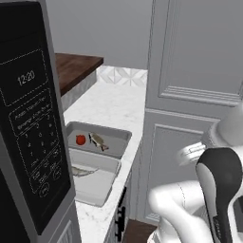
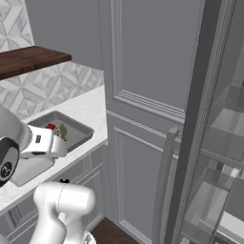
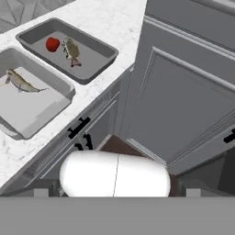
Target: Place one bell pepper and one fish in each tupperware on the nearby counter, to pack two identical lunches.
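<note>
You had two grey tupperware containers side by side on the white marble counter (image 1: 114, 102), their long rims touching or very nearly so. The far tupperware (image 3: 94, 64) held a bright red bell pepper (image 3: 53, 44) and, just beside it, the stubby tan fish (image 3: 71, 50) with spiky fins; the two lay close together near the container's middle. The near tupperware (image 3: 55, 89) held the slender silver-grey fish (image 3: 20, 81), lying flat on its floor towards one end. From the left base camera you could see the same layout: pepper (image 1: 80, 139) and tan fish (image 1: 98, 141) in the far container, the silver fish (image 1: 81, 172) partly hidden behind the dark microwave (image 1: 28, 118) at the frame's left. A brown wooden shelf (image 1: 76, 66) sat beyond the counter, and tall grey panelled doors (image 1: 194, 95) stood to the right of it. Your gripper's fingertips showed at the bottom corners of the hand camera's view; its jaws stood fully apart, and nothing showed in its grasp. The arm (image 2: 43, 143) hung over your own base, short of the counter.
</note>
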### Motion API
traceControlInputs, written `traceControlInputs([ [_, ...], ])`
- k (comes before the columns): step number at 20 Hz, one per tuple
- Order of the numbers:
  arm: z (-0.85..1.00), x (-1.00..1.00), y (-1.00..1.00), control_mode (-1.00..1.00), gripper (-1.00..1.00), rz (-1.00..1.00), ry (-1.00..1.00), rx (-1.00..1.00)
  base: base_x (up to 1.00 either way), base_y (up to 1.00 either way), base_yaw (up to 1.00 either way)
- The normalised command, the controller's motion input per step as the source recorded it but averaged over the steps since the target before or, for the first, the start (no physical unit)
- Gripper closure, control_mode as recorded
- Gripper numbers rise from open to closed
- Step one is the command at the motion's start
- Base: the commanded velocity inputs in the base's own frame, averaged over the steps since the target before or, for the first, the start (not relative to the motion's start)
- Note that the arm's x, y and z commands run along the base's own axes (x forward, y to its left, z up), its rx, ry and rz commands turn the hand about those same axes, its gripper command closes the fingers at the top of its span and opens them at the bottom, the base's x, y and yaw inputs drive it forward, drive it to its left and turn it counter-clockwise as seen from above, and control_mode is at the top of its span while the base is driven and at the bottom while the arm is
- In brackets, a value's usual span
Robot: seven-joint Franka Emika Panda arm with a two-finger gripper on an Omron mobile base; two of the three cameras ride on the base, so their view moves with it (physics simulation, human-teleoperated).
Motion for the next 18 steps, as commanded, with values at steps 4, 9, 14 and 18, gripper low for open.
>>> traceControlInputs([
  [4, 0.00, 0.00, 0.00, 1.00, -1.00, 0.00, 0.00, 0.00, -0.89, 0.00, 0.00],
  [9, 0.00, 0.00, 0.00, 1.00, -1.00, 0.00, 0.00, 0.00, -0.84, -0.44, -0.07],
  [14, 0.00, 0.00, 0.00, 1.00, -1.00, 0.00, 0.00, 0.00, -0.45, -0.79, -0.16],
  [18, 0.00, 0.00, 0.00, 1.00, -1.00, 0.00, 0.00, 0.00, -0.73, -0.22, -0.22],
])
